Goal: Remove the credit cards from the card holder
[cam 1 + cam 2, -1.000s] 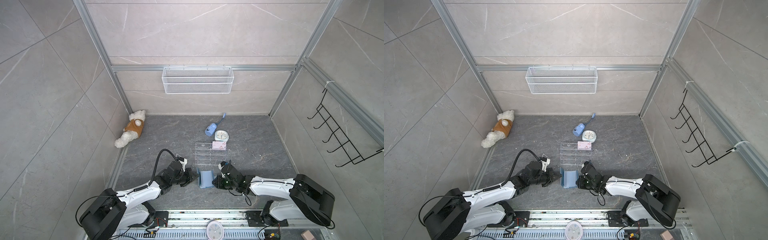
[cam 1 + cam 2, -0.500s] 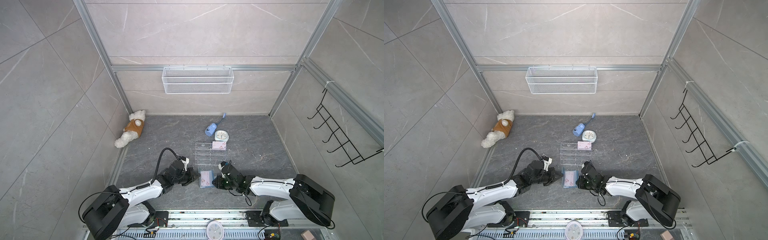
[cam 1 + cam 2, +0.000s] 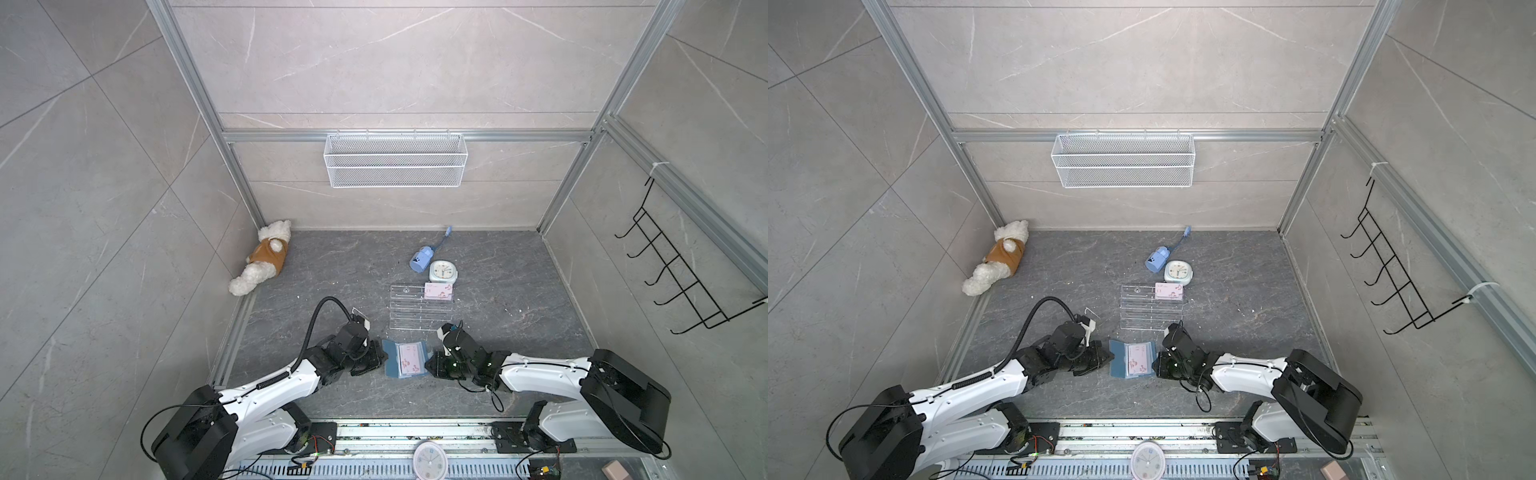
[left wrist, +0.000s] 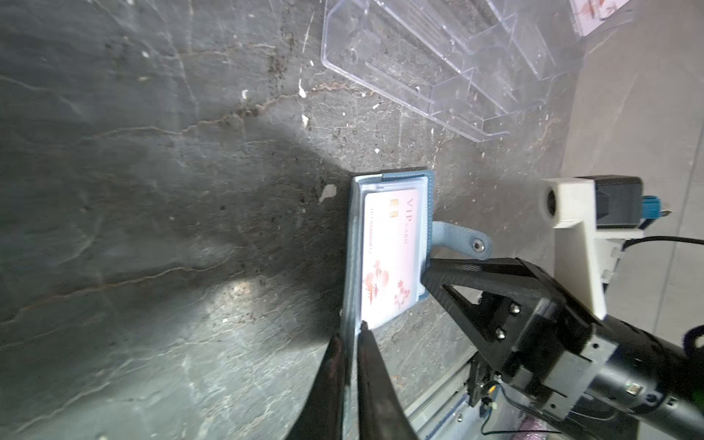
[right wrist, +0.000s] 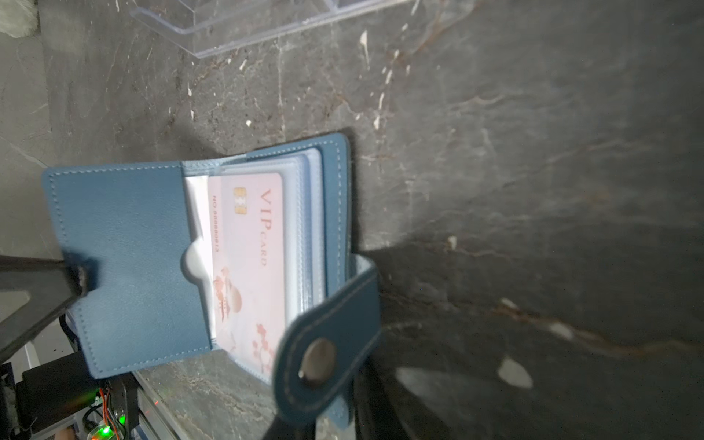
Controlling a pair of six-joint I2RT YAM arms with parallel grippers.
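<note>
One open card holder [image 3: 390,359], card [image 3: 409,358] front-to-back | right end effector [image 3: 429,365] pinching it | left end effector [image 4: 350,337] unclear

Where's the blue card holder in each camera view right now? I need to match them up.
In a top view: card holder open, low centre, just camera-side of the clear rack.
In a top view: card holder in the same spot below the rack.
Left wrist: card holder mid-picture, slightly right as shown.
Right wrist: card holder open, filling the left-centre as shown.
Shared landmark: the clear rack, visible in all four.
</note>
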